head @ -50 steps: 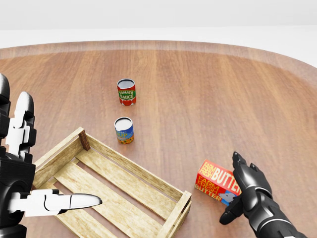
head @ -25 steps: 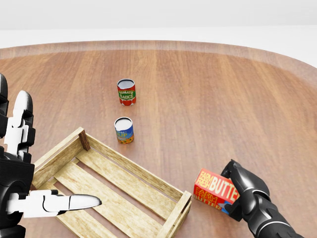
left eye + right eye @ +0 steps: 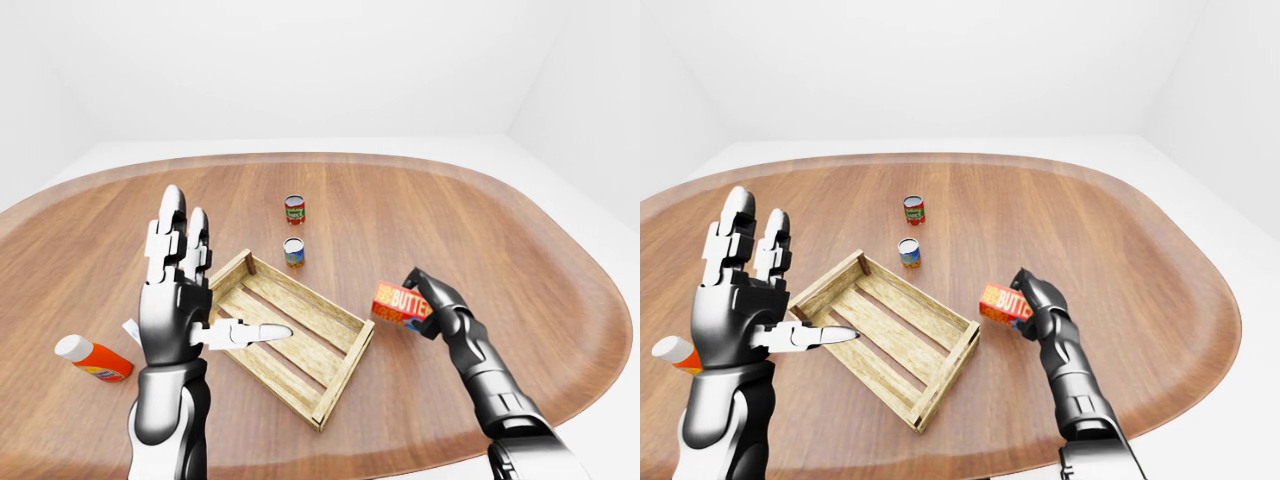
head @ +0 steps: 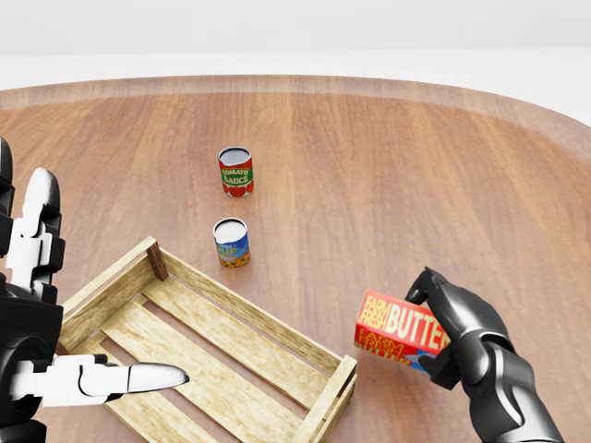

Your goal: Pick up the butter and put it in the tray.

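Note:
The butter is a red and orange box, held just above the table at the lower right of the head view. My right hand is shut on its right end, fingers wrapped over the top and under the bottom. The wooden slatted tray lies to the butter's left, its near corner a short way from the box. My left hand stands open with fingers spread, raised over the tray's left end, holding nothing.
A tomato sauce can and a blue-labelled can stand above the tray in the head view. An orange bottle with a white cap lies at the left of the table in the left-eye view. The table's rounded edge curves to my right.
My right hand has closed round the butter and lifted it a little off the table, shifting it slightly left toward the tray. The left hand has barely moved.

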You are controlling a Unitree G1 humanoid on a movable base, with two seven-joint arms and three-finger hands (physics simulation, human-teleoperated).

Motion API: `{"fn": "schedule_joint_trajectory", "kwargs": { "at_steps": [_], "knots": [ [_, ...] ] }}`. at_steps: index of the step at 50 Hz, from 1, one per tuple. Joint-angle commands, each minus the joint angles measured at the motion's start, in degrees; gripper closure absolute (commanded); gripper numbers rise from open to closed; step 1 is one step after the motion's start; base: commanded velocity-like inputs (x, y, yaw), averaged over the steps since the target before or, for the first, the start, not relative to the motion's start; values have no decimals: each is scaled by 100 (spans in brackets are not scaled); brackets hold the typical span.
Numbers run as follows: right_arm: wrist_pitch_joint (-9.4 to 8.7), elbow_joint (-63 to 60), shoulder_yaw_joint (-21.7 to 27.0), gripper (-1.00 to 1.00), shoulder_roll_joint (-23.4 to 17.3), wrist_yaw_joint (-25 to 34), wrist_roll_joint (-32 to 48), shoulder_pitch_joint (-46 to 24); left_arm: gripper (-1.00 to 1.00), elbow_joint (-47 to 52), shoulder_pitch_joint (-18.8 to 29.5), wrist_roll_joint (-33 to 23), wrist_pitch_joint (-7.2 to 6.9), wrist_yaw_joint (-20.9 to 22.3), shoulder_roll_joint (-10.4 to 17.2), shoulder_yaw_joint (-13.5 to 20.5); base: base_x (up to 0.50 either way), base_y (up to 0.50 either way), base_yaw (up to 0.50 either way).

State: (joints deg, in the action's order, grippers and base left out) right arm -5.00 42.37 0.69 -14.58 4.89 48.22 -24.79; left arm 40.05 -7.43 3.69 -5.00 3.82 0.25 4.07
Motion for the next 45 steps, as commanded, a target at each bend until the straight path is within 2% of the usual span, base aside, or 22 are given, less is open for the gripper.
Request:
{"fn": "schedule_joint_trajectory", "kwargs": {
  "at_steps": [1,4,9,12,19,30,45],
  "knots": [
    [0,-4357,538,100,89,1462,514,1071,-100,55,-15,4,0,4,-4,4,0,0,0],
    [0,-5123,626,100,143,1851,711,1175,-100,49,-20,-11,0,2,-5,-9,0,0,0],
    [0,-5652,623,100,234,2174,890,1171,-100,67,-7,0,0,1,-2,9,0,0,0],
    [0,-6344,486,100,408,2703,1012,1154,-100,68,-2,-1,0,-1,-2,14,0,0,0],
    [0,-7180,175,100,712,3472,1295,1131,-100,101,16,23,0,4,3,58,0,0,0],
    [0,-7457,-157,100,1031,3511,1661,759,-100,113,36,15,0,4,6,70,0,0,0],
    [0,-5832,-574,100,1274,3511,1216,420,-100,156,55,21,0,1,8,80,0,0,0]
  ]
}}
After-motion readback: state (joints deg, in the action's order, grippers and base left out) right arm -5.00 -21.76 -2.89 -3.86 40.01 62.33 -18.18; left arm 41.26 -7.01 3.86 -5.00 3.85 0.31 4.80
